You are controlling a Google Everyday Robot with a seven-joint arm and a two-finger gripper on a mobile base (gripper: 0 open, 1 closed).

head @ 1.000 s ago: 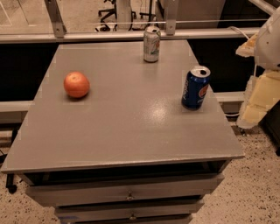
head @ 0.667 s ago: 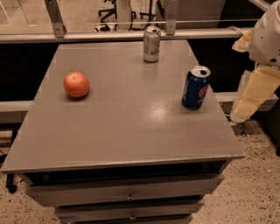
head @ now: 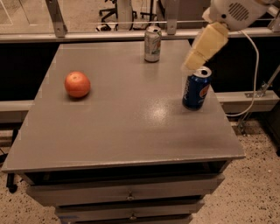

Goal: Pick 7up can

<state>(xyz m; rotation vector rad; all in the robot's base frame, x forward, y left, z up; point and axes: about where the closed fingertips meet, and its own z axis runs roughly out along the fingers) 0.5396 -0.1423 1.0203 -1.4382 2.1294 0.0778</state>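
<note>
The 7up can, slim and silvery-white with faint green markings, stands upright at the far edge of the grey table, right of centre. My gripper, cream-coloured below a white arm housing, hangs above the table's right side. It is just over the top of the dark blue can. It is to the right of the 7up can, nearer to me, and apart from it.
An orange lies on the left part of the table. The dark blue can stands upright near the right edge. Drawers sit under the tabletop. A rail and glass partition run behind the table. A cable hangs at the right.
My arm has swung left from beyond the table's right edge to above the blue can. The cans and the orange have not moved.
</note>
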